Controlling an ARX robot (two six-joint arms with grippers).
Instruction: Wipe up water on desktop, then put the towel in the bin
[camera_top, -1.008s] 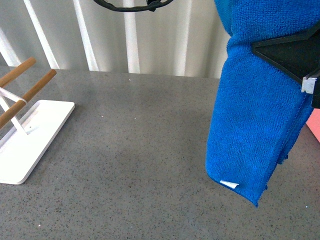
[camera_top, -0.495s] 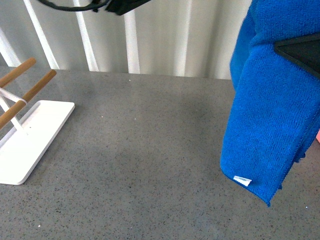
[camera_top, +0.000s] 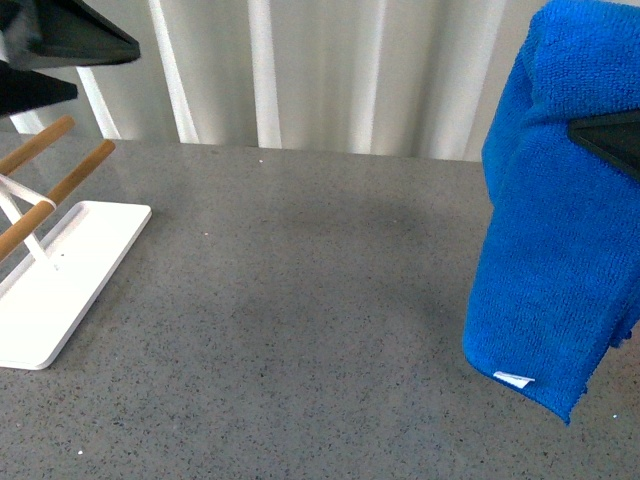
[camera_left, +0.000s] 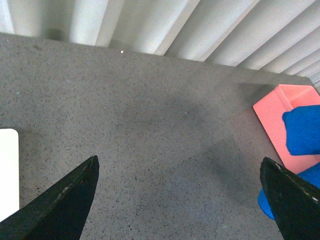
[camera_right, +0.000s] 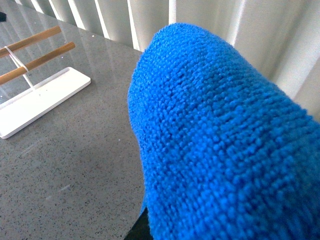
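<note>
**Towel aloft by the bin**

The right gripper (camera_top: 612, 145) is clamped on the towel (camera_top: 545, 250). It hangs over the right side of the desktop (camera_top: 300, 300), long axis vertical, label corner pointing down. The bin (camera_left: 275, 117) lies beyond, towel not yet in it. The left gripper (camera_left: 178, 159) hovers, jaws wide.

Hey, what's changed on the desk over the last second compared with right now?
The towel, hanging from the right pincer, has been carried further right, toward the edge of the front view, still clear of the desktop. The left pincer, open, has come into the front view at upper left. The white rack and the desktop stayed as they were.
</note>
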